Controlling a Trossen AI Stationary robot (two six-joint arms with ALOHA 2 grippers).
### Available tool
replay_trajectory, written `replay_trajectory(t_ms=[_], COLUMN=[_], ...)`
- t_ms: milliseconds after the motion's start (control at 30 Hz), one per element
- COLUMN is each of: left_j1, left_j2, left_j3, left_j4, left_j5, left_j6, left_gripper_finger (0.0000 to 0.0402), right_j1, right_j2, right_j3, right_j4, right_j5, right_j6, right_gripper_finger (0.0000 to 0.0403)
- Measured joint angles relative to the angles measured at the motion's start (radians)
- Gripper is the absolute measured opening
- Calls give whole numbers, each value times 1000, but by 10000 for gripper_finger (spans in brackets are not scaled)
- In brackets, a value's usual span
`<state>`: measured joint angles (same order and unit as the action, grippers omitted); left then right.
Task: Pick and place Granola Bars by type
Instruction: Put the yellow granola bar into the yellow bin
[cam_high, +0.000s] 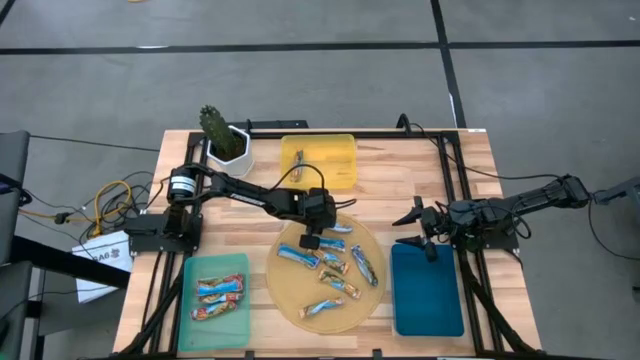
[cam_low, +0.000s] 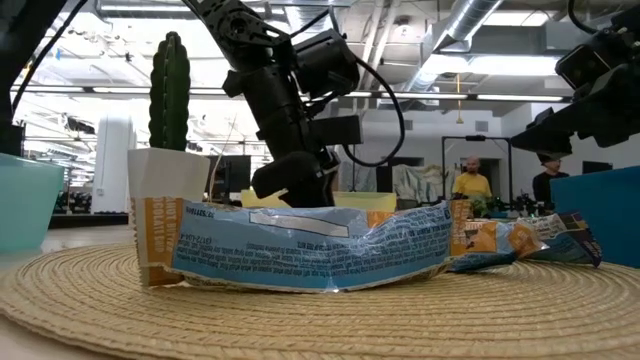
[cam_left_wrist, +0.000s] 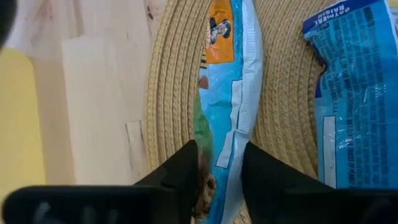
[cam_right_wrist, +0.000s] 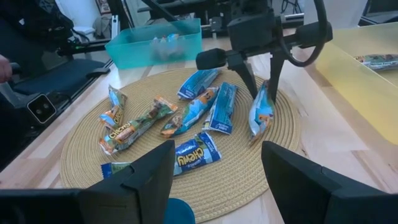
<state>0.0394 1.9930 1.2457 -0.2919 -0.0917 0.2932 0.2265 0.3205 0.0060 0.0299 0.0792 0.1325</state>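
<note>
On mat, left gripper pinches one blue bar at its far edge. Right gripper waits spread above blue tray.

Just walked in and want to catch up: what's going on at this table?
The robot is sorting granola bars from a round woven mat into trays. The left gripper has its fingers on either side of a blue-and-white bar at the mat's edge near the yellow tray. The green tray already holds some bars; the blue tray looks empty. The right gripper waits open beside the blue tray.
</note>
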Motion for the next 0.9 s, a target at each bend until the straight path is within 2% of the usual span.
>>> replay_trajectory(t_ms=[200, 533, 900], left_j1=[0, 0, 17], left_j2=[0, -40, -156], left_j3=[1, 1, 1], left_j4=[-4, 54, 286], left_j5=[-1, -2, -14], left_j6=[0, -100, -227], left_gripper_finger=[51, 55, 55], right_j1=[0, 0, 0], right_j2=[0, 0, 0], right_j3=[0, 0, 0], right_j4=[0, 0, 0], right_j5=[0, 0, 0], right_j6=[0, 0, 0], right_gripper_finger=[234, 234, 234])
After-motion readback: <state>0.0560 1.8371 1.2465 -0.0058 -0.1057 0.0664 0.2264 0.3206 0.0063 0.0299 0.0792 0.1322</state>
